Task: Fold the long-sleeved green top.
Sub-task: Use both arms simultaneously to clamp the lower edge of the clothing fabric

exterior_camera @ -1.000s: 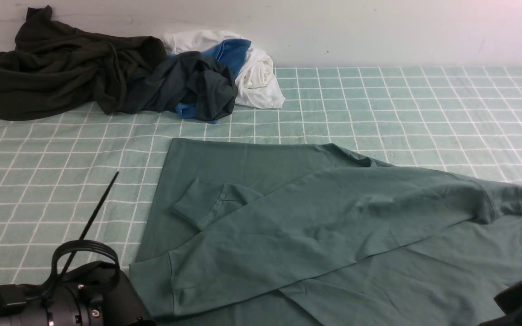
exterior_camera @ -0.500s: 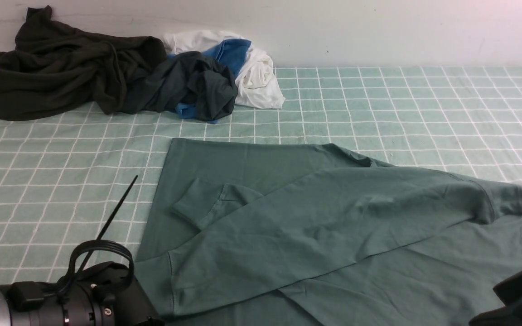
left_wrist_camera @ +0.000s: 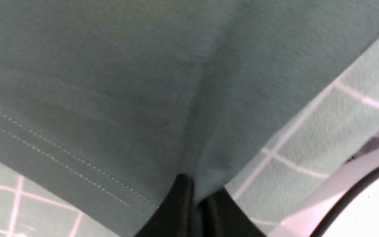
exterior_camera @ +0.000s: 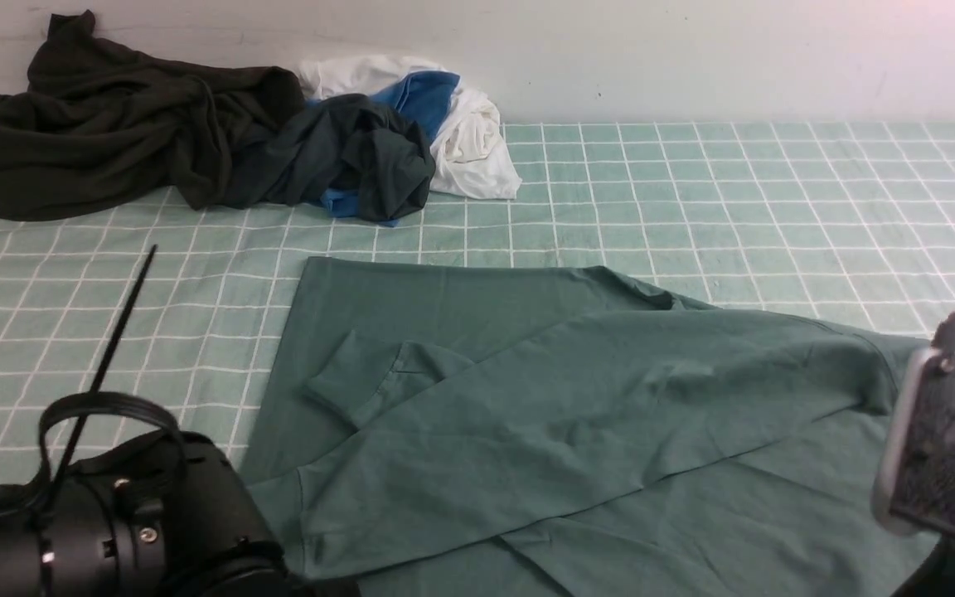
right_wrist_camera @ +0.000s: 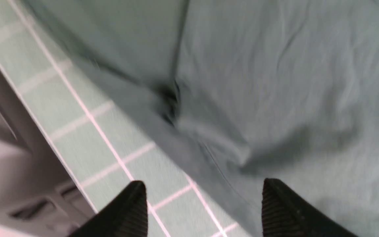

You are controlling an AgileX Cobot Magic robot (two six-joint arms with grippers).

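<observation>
green long-sleeved top (exterior_camera: 527, 414) spread wide over the checked cloth (exterior_camera: 734, 207), on the near side, between and in front of the two arms. sleeves laid inward across the body, one running as a long diagonal band; a cuffed end (exterior_camera: 361, 373) pokes out from beneath that band, toward the left. small creases here and there, a tucked pleat at the far edge.

left gripper (left_wrist_camera: 192, 210): fingers pinched together on a gathered bit of the top, close to a double-stitched hem (left_wrist_camera: 61, 161). cloth bunches into a ridge running up from the fingertips.

right gripper (right_wrist_camera: 206, 204): fingers set wide apart, nothing between them gripped. it hangs over the top's edge, with checked cloth and green fabric both showing below. cannot tell how high above it sits.

far left of the cloth, against the white wall (exterior_camera: 652, 58): a heap. very dark olive garment (exterior_camera: 113, 124) at the left, dark slate-grey garment (exterior_camera: 336, 157) beside and touching it, blue fabric (exterior_camera: 424, 99) and white fabric (exterior_camera: 477, 149) bundled in with the grey.
</observation>
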